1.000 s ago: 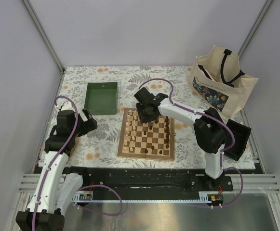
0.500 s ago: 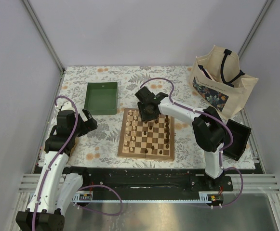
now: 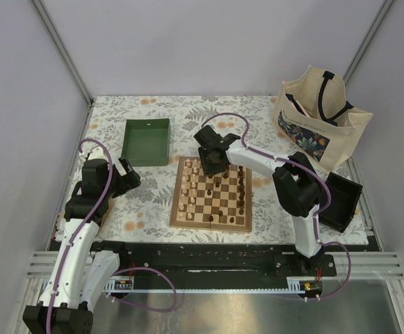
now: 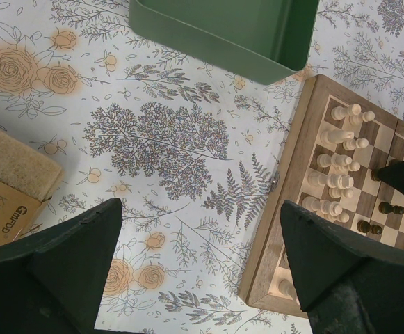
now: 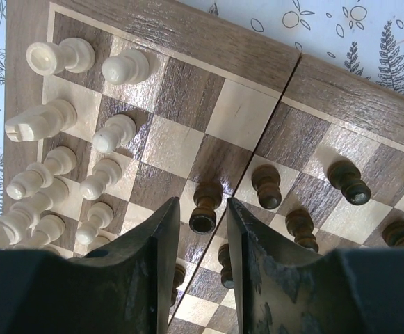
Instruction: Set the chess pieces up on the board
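The board (image 3: 211, 224) lies mid-table. Cream chess pieces (image 3: 190, 184) stand along its left side, and dark ones (image 3: 242, 189) stand on the right and mid-board. My right gripper (image 3: 209, 167) hovers low over the far part of the board. In the right wrist view the right gripper (image 5: 203, 209) is narrowly open, with a dark piece (image 5: 206, 206) standing between the tips and a small gap on each side. Cream pieces (image 5: 55, 118) stand to its left. My left gripper (image 4: 202, 268) is open and empty over the cloth, left of the board (image 4: 285, 209).
A green tray (image 3: 147, 141) sits behind the board to the left and shows in the left wrist view (image 4: 222, 35). A tote bag (image 3: 320, 118) stands at the back right. A black object (image 3: 342, 200) lies right of the board. A sponge pack (image 4: 7, 195) lies near the left gripper.
My right gripper has edged slightly toward the board's far edge. The left arm has not moved.
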Robot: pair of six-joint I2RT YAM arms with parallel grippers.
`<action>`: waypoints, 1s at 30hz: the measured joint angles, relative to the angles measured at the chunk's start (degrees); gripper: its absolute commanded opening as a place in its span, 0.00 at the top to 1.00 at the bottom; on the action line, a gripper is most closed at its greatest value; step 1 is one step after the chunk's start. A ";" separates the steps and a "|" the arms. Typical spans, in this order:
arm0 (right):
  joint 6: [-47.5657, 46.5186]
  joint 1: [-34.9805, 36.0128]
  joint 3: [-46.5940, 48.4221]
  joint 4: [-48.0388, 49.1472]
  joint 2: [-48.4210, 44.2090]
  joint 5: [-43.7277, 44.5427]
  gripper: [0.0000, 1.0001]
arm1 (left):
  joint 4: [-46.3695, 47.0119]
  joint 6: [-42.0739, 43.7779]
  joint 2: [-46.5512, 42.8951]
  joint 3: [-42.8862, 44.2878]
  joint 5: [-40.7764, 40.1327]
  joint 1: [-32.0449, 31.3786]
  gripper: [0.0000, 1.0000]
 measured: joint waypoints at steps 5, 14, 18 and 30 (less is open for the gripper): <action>-0.07 0.00 0.22 0.13 0.39 0.00 0.66 | 0.00 0.00 0.00 0.00 0.00 0.00 0.01; -0.55 0.00 0.11 0.07 0.13 -0.15 0.78 | 0.00 0.00 0.00 0.00 -0.02 0.00 0.01; -0.94 0.00 -2.32 0.13 -3.69 -0.57 0.78 | -0.02 0.00 0.00 0.00 0.00 0.00 0.01; 3.34 0.37 -28.83 -0.13 -42.53 -1.53 0.79 | 0.00 0.00 0.00 0.00 0.00 0.00 0.01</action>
